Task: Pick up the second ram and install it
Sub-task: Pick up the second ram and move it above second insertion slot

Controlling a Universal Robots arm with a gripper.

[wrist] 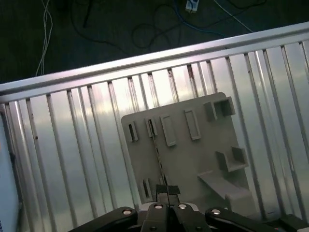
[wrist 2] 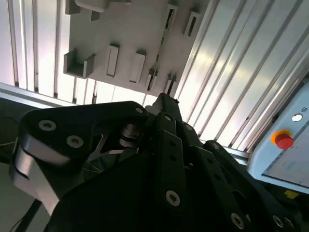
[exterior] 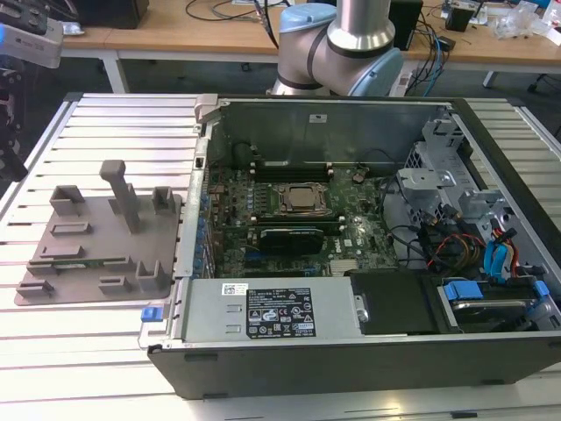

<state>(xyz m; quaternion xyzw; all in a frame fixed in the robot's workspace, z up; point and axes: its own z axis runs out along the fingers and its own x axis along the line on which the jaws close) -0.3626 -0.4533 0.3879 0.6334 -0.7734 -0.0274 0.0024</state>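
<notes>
The second ram (exterior: pixel 77 261) is a thin green stick lying in a slot of the grey fixture tray (exterior: pixel 88 237), on the exterior view's left beside the open computer case (exterior: pixel 351 132). In the first wrist view the ram (wrist: pixel 157 150) appears edge-on as a thin dark line across the tray (wrist: pixel 193 159). My gripper (wrist: pixel 167 191) hangs well above it, fingers shut with nothing between them. The second wrist view shows the gripper (wrist 2: pixel 166 101) over the tray (wrist 2: pixel 130 29), with the ram (wrist 2: pixel 159 53) beyond its tip.
Inside the case are the metal-topped processor (exterior: pixel 302 200), black memory slots (exterior: pixel 289 167), a power supply (exterior: pixel 272 311) and cables (exterior: pixel 465 246). The tray has upright posts (exterior: pixel 123 193). A pendant with a red button (wrist 2: pixel 285 140) lies on the ribbed metal table (exterior: pixel 53 360). The arm's base (exterior: pixel 337 44) stands behind the case.
</notes>
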